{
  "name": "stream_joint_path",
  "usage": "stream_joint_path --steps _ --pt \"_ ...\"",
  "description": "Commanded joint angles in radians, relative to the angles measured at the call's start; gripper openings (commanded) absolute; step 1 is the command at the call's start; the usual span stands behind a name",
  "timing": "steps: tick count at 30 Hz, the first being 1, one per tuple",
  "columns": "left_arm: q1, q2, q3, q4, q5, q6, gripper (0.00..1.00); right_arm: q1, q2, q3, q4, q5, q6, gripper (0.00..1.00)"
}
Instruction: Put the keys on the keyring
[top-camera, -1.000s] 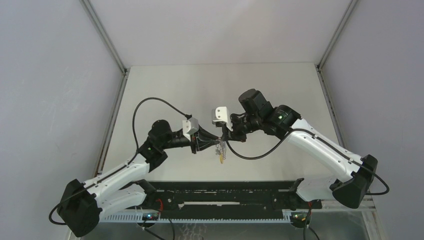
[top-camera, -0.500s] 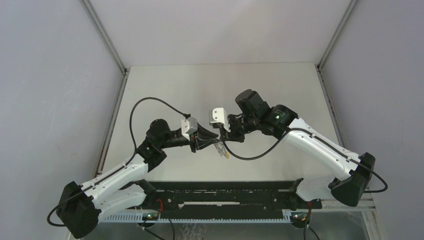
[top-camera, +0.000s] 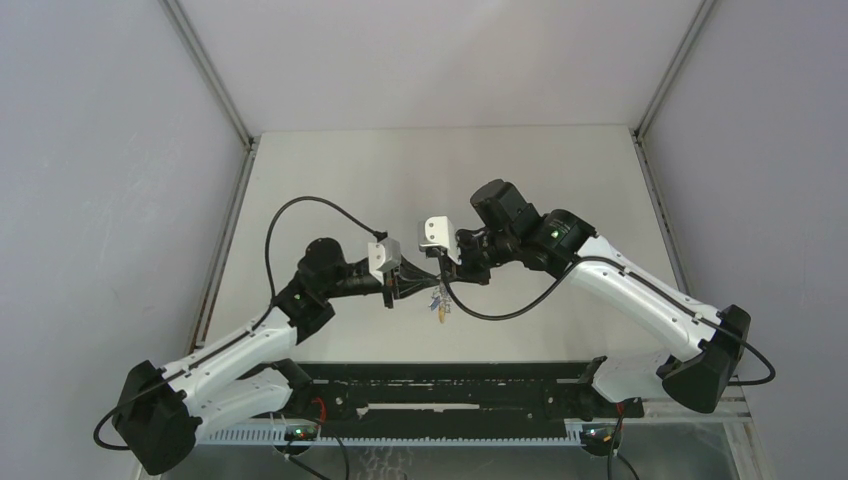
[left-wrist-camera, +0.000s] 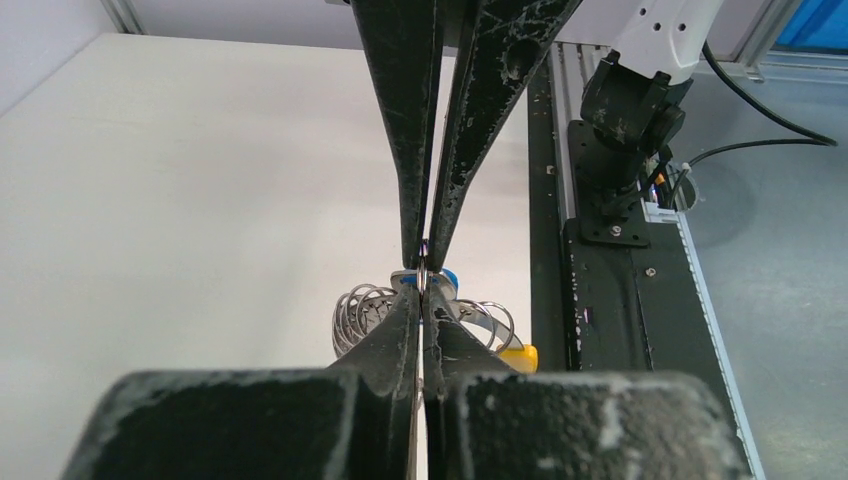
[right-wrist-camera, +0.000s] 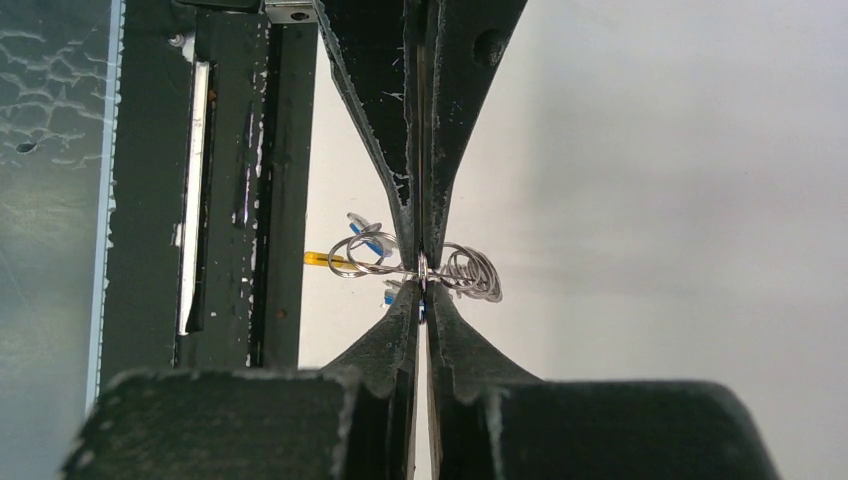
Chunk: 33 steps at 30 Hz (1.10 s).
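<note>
The keyring (top-camera: 438, 301) hangs above the table's middle, a tangle of silvery loops with a yellow-orange piece (left-wrist-camera: 518, 357) low on it. Keys with blue heads (right-wrist-camera: 371, 241) dangle among the loops (right-wrist-camera: 472, 273). My left gripper (top-camera: 426, 283) reaches in from the left and is shut on a thin silver ring (left-wrist-camera: 423, 272) of it. My right gripper (top-camera: 447, 272) comes from the right, tip to tip with the left, and is shut on the same ring. In the left wrist view a blue key head (left-wrist-camera: 447, 279) shows just behind my left fingertips (left-wrist-camera: 410, 300). My right fingertips (right-wrist-camera: 408, 300) pinch the wire between the loops.
A black rail (top-camera: 450, 395) runs along the near table edge under the arms, also seen as the rail (left-wrist-camera: 600, 300) at the right of the left wrist view and the rail (right-wrist-camera: 230, 150) at the left of the right wrist view. Metal posts and grey walls border the white table (top-camera: 450, 170).
My left jaws, slightly apart before, have shut on the keyring. The left gripper has stayed in place. The right arm has stayed in place and stays shut.
</note>
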<state>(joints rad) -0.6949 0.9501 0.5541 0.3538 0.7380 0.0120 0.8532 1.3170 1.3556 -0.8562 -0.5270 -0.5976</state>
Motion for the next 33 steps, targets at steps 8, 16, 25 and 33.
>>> stream_joint_path --steps 8,16,25,33 --pt "0.0 -0.043 0.03 0.062 -0.036 0.011 0.0 -0.047 -0.073 0.011 0.077 -0.099 0.026 0.07" --pt "0.0 -0.069 -0.021 0.193 -0.082 -0.035 0.0 -0.18 -0.21 -0.162 0.333 -0.299 0.208 0.24" --pt "0.0 -0.078 -0.052 0.296 -0.073 -0.069 0.0 -0.204 -0.186 -0.196 0.437 -0.367 0.281 0.25" --pt "0.0 -0.088 -0.053 0.305 -0.064 -0.07 0.0 -0.204 -0.159 -0.197 0.457 -0.383 0.284 0.24"
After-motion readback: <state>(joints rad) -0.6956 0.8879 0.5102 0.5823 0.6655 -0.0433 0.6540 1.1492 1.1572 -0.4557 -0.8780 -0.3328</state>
